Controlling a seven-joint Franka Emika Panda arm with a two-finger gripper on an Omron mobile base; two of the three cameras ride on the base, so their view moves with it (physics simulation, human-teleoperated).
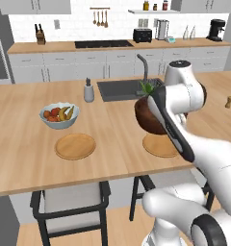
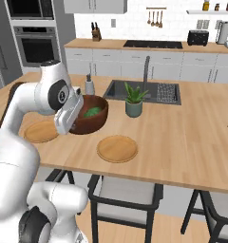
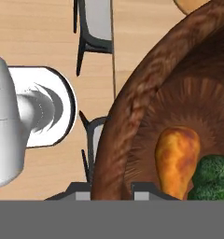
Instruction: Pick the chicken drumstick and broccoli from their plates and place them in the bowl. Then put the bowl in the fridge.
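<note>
My gripper (image 3: 115, 190) is shut on the rim of the dark reddish-brown bowl (image 3: 146, 102), one fingertip inside the wall and one outside. The bowl (image 2: 94, 121) hangs tilted a little above the island counter, over one of the two light-wood plates (image 2: 117, 148) (image 2: 40, 131). Inside it lie the orange-brown chicken drumstick (image 3: 178, 158) and the green broccoli (image 3: 214, 179), whose top also peeks over the rim (image 2: 92, 112). From the left, the bowl (image 1: 145, 117) is partly hidden by my forearm, above one plate (image 1: 158, 146); the other plate (image 1: 75, 146) is bare. The fridge is out of view.
A pale fruit bowl (image 1: 59, 115) and a soap dispenser (image 1: 89, 90) stand left of the sink (image 1: 122, 89). A potted plant (image 2: 134, 99) sits right behind the held bowl. Stools (image 2: 125, 194) stand under the counter's near edge. An oven (image 2: 35, 45) is at far left.
</note>
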